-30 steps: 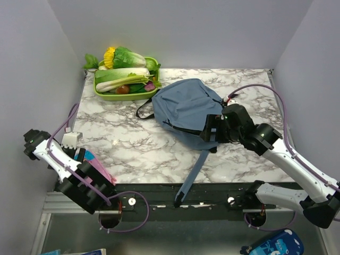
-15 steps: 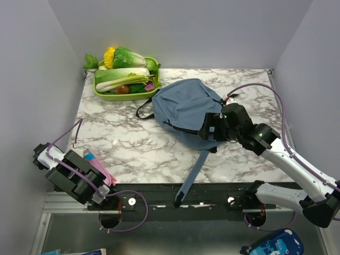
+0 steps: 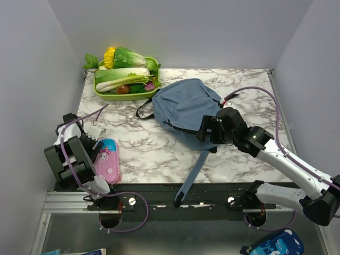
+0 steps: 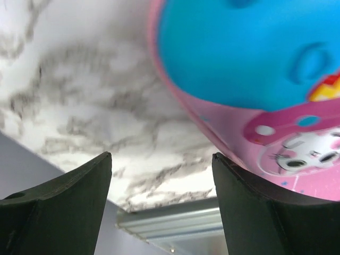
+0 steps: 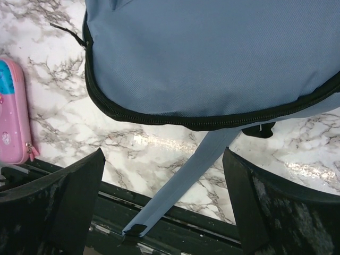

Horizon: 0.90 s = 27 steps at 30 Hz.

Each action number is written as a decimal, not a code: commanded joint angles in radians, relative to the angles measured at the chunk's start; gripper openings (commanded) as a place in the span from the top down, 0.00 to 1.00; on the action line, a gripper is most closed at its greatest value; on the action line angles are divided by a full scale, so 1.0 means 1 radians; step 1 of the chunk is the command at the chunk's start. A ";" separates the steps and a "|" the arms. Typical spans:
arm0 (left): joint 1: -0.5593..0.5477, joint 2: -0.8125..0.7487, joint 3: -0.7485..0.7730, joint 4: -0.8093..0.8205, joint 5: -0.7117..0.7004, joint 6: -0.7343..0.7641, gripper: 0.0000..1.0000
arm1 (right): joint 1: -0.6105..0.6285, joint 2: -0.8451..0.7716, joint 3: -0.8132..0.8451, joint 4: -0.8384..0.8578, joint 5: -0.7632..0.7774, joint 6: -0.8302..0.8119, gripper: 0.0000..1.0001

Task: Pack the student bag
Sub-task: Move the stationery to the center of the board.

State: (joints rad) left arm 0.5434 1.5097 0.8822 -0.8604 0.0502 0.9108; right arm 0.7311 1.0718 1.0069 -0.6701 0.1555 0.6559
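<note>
The student bag (image 3: 185, 108) is a dusty-blue backpack lying flat at the table's middle back. One blue strap (image 3: 194, 169) trails over the front edge. In the right wrist view the bag (image 5: 212, 58) fills the top, its black zipper line runs along its near edge, and the strap (image 5: 183, 183) runs between my fingers. My right gripper (image 3: 205, 129) hovers open and empty over the bag's near edge. A pink pencil case (image 3: 107, 161) lies flat at the front left. My left gripper (image 3: 94, 141) is open and empty just left of it; its wrist view shows the case (image 4: 249, 79) close up.
A green tray (image 3: 106, 96) of vegetables stands at the back left corner. A dark-blue printed pouch (image 3: 272, 245) lies below the table at the front right. Walls close in the left, right and back sides. The front table edge (image 4: 175, 220) is close under my left gripper.
My left arm moved slightly inward and down over the table's front-left corner. The pink pencil case now lies flat on the marble, free of the gripper. My right gripper shifted slightly left.
</note>
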 commanded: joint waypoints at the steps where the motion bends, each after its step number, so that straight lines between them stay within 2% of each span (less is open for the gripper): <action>1: -0.137 0.043 0.069 0.017 0.075 -0.110 0.18 | 0.043 0.039 -0.019 0.035 0.090 0.036 0.00; 5: -0.305 0.044 0.147 -0.044 0.135 -0.174 0.18 | 0.111 0.095 0.013 0.033 0.153 0.051 0.00; 7: -0.402 0.043 0.211 -0.060 0.169 -0.199 0.18 | 0.184 0.154 0.036 0.046 0.180 0.066 0.00; 8: -0.425 0.043 0.237 -0.074 0.224 -0.226 0.17 | 0.220 0.189 0.073 0.067 0.187 0.067 0.00; 9: -0.442 0.049 0.283 -0.086 0.255 -0.234 0.17 | 0.307 0.265 0.099 0.075 0.188 0.068 0.00; 13: -0.493 0.089 0.356 -0.152 0.304 -0.213 0.16 | 0.425 0.485 0.280 0.060 0.188 0.021 0.00; 16: -0.423 0.092 0.402 -0.229 0.287 -0.110 0.13 | 0.441 0.514 0.328 0.101 0.158 -0.057 0.00; 18: -0.311 0.090 0.457 -0.297 0.290 -0.040 0.13 | 0.441 0.510 0.326 0.159 0.122 -0.100 0.00; 19: -0.275 0.089 0.471 -0.319 0.283 0.047 0.13 | 0.441 0.513 0.328 0.168 0.119 -0.114 0.00; 21: -0.177 0.075 0.460 -0.344 0.246 0.135 0.15 | 0.439 0.525 0.325 0.170 0.125 -0.121 0.00; 23: -0.139 0.025 0.396 -0.306 0.176 0.276 0.19 | 0.441 0.527 0.306 0.176 0.133 -0.116 0.00; 25: -0.122 -0.025 0.241 -0.267 0.139 0.382 0.23 | 0.441 0.524 0.286 0.184 0.131 -0.105 0.00; 27: -0.120 -0.115 0.076 -0.223 0.119 0.567 0.27 | 0.438 0.510 0.273 0.191 0.130 -0.096 0.00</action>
State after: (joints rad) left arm 0.4301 1.5230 1.2015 -1.0691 0.2356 1.1027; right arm 1.1717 1.5948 1.3033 -0.5190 0.2867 0.5701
